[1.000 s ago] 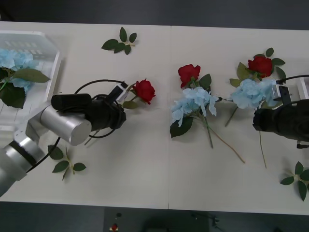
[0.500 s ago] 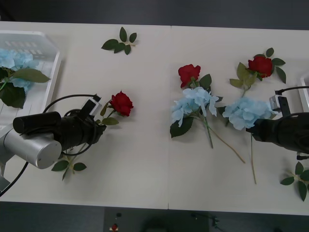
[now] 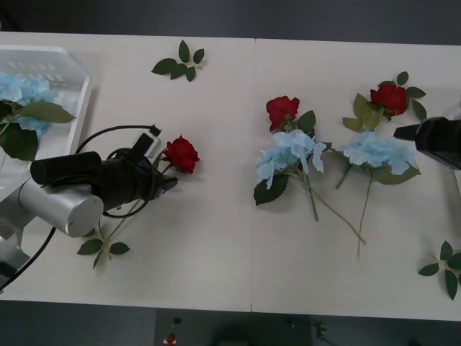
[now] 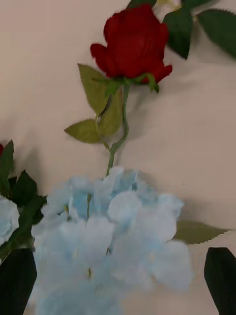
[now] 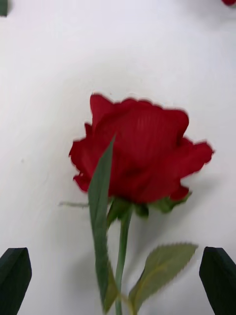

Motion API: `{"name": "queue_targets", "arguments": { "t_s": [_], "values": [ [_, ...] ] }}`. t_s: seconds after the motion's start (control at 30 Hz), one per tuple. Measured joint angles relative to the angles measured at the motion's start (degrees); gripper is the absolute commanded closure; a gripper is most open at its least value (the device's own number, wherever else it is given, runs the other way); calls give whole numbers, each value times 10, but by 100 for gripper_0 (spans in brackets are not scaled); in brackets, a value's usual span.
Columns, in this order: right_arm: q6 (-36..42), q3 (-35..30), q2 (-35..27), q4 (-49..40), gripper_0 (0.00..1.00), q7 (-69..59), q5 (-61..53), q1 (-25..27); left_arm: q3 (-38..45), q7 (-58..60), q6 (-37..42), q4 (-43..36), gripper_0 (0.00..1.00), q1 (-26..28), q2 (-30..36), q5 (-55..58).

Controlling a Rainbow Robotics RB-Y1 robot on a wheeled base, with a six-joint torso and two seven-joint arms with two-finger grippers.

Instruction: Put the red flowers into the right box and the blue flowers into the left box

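The left gripper sits over the table at about 9 o'clock from the table's middle, its arm reaching in from 8 o'clock. In the left wrist view its black fingertips stand at the two corners, spread apart, with a rose and its stem between them; neither tip touches the stem there. In the front view this rose lies at 1 o'clock from the gripper, bloom pointing to 2 o'clock, and whether it rests on the table or hangs lifted cannot be told.

The right gripper is at the table's 3 o'clock edge, pointing toward 9 o'clock. In the right wrist view its fingertips are also spread at the corners, with a blue flower lying between them and a rose beyond it. In the front view that blue flower lies on the table just at 8 o'clock of the gripper, stem trailing to 7 o'clock; the rose lies at 1 o'clock from it.

Near the middle lie another rose and, touching it at 6 o'clock, a second blue flower.

The left box sits at the 10 o'clock corner with a blue flower inside. Leaf sprigs lie at 12 o'clock, at 7 o'clock and at 4 o'clock.
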Motion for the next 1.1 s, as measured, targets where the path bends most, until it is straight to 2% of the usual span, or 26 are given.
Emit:
{"name": "queue_targets", "arguments": {
  "t_s": [0.17, 0.5, 0.57, 0.63, 0.67, 0.73, 0.77, 1.0, 1.1],
  "values": [
    [16, -52, 40, 47, 0, 0, -32, -5, 0, 0, 0, 39, 0, -24, -37, -8],
    [16, -30, 175, 185, 0, -1, -20, -77, 0, 0, 0, 88, 1, -34, -72, -30],
    [20, -31, 198, 218, 0, -1, -14, -90, 0, 0, 0, 95, 12, -34, -77, -37],
    [44, -31, 215, 248, 0, -1, -5, -106, 0, 0, 0, 101, 35, -34, -81, -41],
    [58, -31, 221, 260, 0, -1, 4, -115, 0, 0, 0, 103, 49, -34, -82, -42],
    [86, -31, 231, 283, 0, -1, 40, -135, 0, 0, 0, 104, 89, -34, -82, -42],
    [98, -31, 236, 293, 0, -1, 58, -146, 0, 0, 0, 104, 100, -34, -82, -42],
    [154, -30, 271, 364, 0, -1, 129, -210, 0, 0, 0, 104, 100, -34, -82, -55],
    [164, -11, 291, 398, 0, -1, 173, -238, 0, 0, 1, 104, 100, -34, -82, -55]
  ]
}}
